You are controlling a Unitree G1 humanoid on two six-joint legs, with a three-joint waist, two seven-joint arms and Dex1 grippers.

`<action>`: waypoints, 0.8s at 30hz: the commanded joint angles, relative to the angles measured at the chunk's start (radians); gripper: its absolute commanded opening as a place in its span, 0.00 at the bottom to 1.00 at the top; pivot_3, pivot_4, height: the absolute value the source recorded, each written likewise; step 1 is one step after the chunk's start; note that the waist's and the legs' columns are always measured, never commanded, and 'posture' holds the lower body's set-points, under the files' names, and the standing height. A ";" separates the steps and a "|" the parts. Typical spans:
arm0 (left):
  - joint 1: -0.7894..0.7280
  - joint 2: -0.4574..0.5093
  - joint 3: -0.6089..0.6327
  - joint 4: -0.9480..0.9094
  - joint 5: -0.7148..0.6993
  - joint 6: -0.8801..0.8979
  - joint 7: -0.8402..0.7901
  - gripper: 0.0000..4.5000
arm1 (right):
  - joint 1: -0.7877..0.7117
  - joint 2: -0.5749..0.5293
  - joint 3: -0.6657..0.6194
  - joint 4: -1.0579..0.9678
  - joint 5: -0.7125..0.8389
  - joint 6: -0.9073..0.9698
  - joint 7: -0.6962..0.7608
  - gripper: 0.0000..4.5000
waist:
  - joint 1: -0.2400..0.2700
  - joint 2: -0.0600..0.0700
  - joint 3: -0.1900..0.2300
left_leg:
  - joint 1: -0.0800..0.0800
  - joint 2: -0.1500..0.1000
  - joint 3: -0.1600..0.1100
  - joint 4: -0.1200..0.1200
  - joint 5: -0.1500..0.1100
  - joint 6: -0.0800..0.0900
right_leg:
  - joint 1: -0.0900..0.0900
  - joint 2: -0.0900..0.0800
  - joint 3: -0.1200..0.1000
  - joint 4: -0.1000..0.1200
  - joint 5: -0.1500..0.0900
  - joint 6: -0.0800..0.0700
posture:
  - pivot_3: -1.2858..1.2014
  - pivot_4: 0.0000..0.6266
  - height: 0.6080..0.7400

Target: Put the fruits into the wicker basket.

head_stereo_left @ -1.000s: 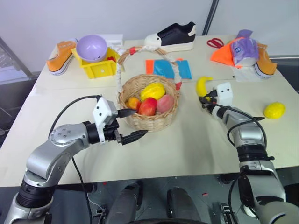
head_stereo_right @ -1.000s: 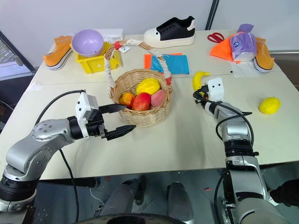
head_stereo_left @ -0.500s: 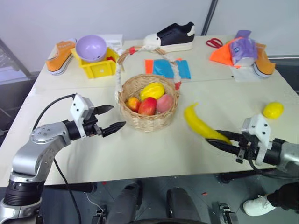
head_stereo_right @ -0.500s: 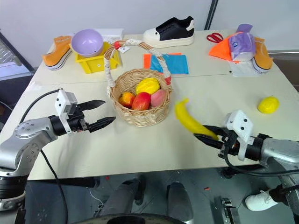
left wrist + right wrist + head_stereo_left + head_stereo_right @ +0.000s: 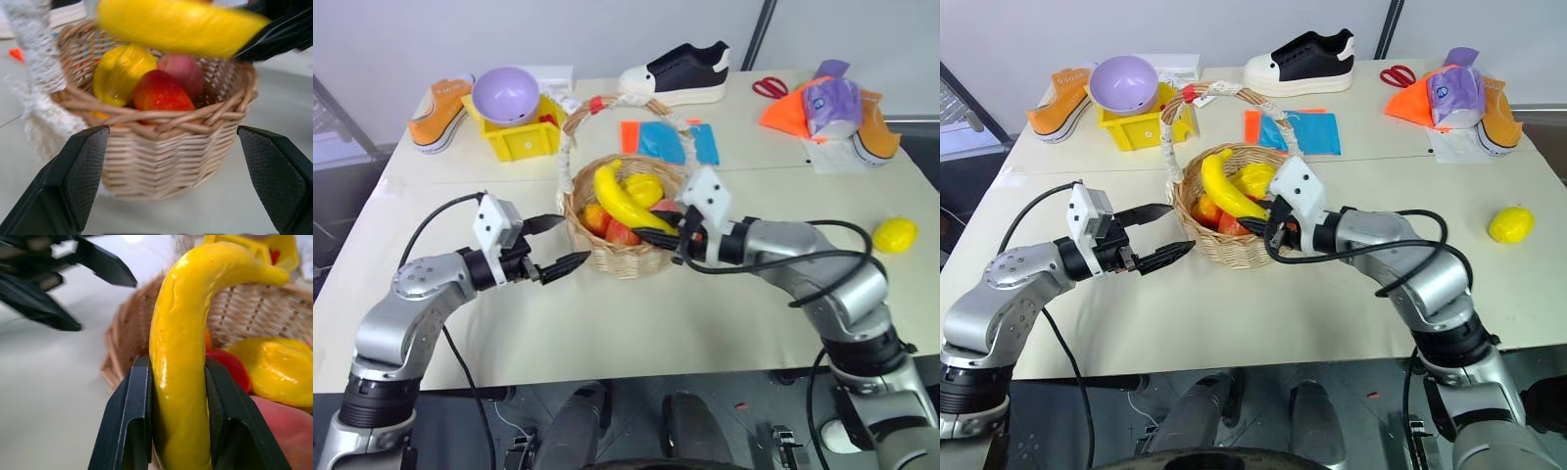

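The right claw point(image 5: 658, 233), gripping the banana point(image 5: 622, 200), has swung over the wicker basket point(image 5: 625, 257), probably ready to release; the left claw point(image 5: 560, 245) stays open.

Claw-held banana point(image 5: 1222, 186) over wicker basket point(image 5: 1234, 250)

Purple bowl point(image 5: 505, 95) on yellow bin point(image 5: 522, 143)
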 commanded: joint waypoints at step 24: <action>-0.233 -0.184 -0.254 -0.053 -0.033 0.059 -0.028 1.00 | 0.507 -0.136 -0.766 0.229 -0.192 -0.189 -0.312 0.95 | 0.018 0.002 -0.002 | 0.002 0.001 0.001 0.011 0.000 0.001 | 0.007 0.003 0.001 0.002 0.000 -0.003 | 0.52 0.24 1.00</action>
